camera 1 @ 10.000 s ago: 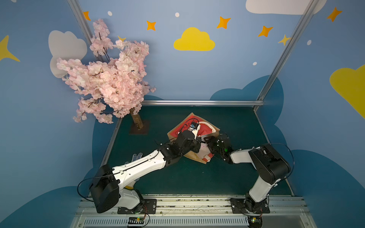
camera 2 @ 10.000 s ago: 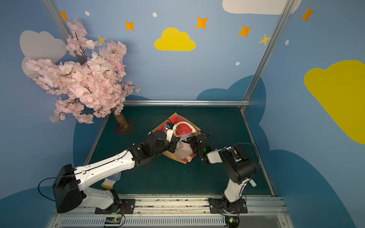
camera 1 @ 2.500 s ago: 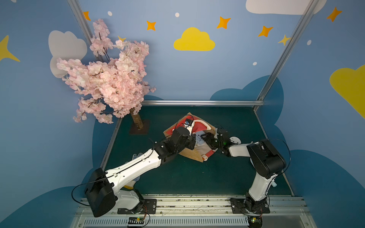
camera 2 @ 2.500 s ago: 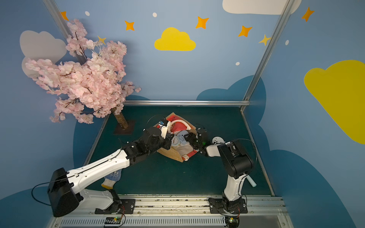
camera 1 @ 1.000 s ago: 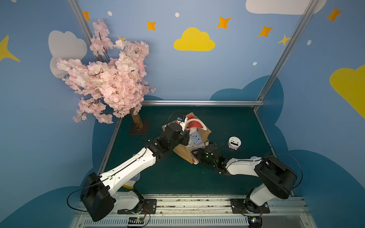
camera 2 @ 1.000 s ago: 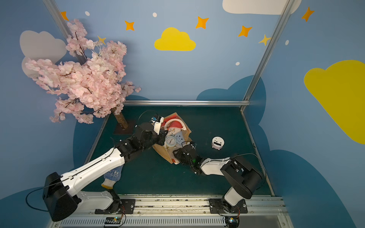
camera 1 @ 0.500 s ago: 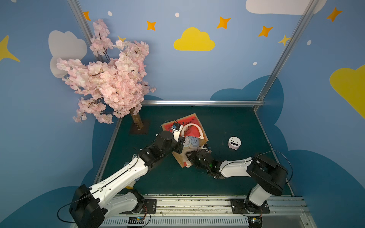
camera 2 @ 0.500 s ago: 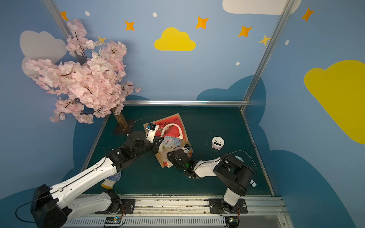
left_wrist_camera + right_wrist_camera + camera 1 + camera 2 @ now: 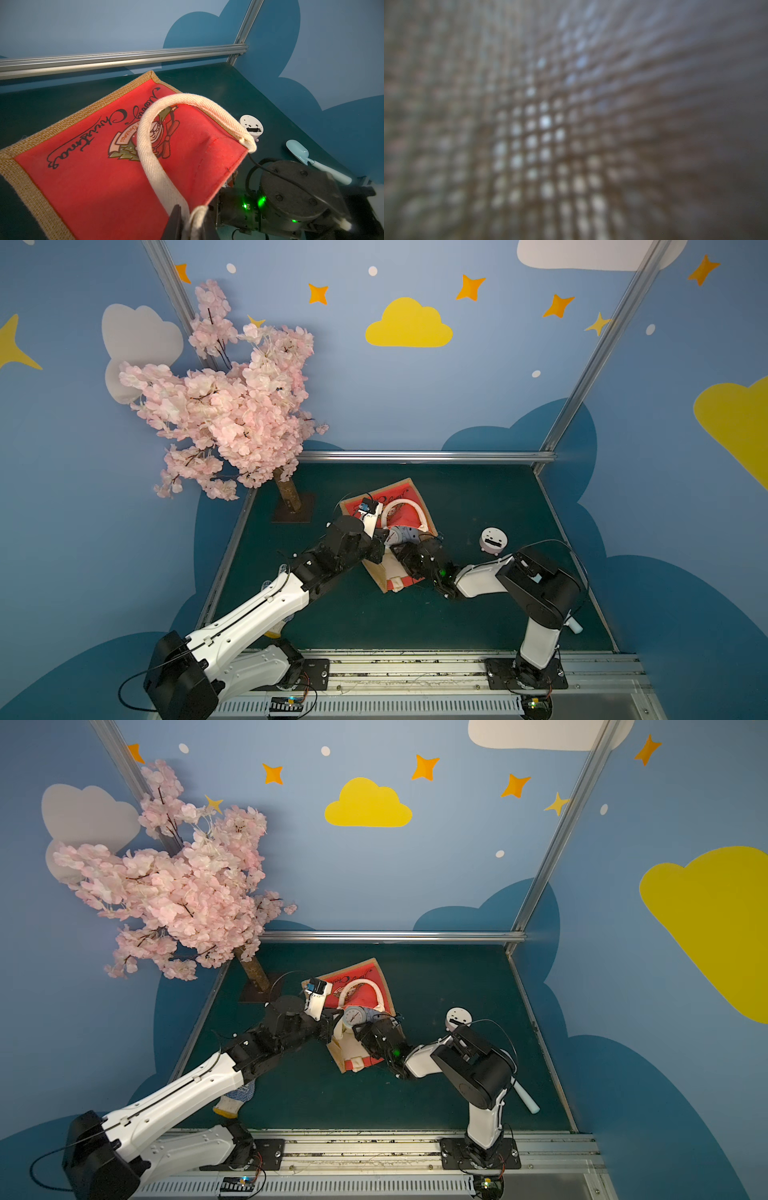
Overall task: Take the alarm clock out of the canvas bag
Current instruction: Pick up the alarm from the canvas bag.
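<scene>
The canvas bag (image 9: 405, 499) (image 9: 365, 973) lies on its side on the green table, red script panel (image 9: 83, 166) facing up. My left gripper (image 9: 192, 224) (image 9: 382, 536) is shut on the foot of its white rope handle (image 9: 145, 133) at the bag's mouth. My right gripper (image 9: 409, 559) (image 9: 372, 1036) reaches into the mouth over the cream lining, fingertips hidden. The right wrist view shows only blurred jute weave (image 9: 542, 133). The white round alarm clock (image 9: 493, 540) (image 9: 458, 1018) (image 9: 251, 126) stands on the table to the right of the bag, apart from both grippers.
A round dial with blue-grey cloth (image 9: 354, 1016) sits in the bag's mouth. A pale blue scoop (image 9: 299, 153) (image 9: 525, 1096) lies at the front right. The pink blossom tree (image 9: 232, 406) stands at the back left. A glove (image 9: 235, 1098) lies under my left arm.
The bag has turned and shifted toward the front left with my left gripper holding its handle. My right gripper has pushed further into the bag's mouth. The clock has come out of the bag onto the table.
</scene>
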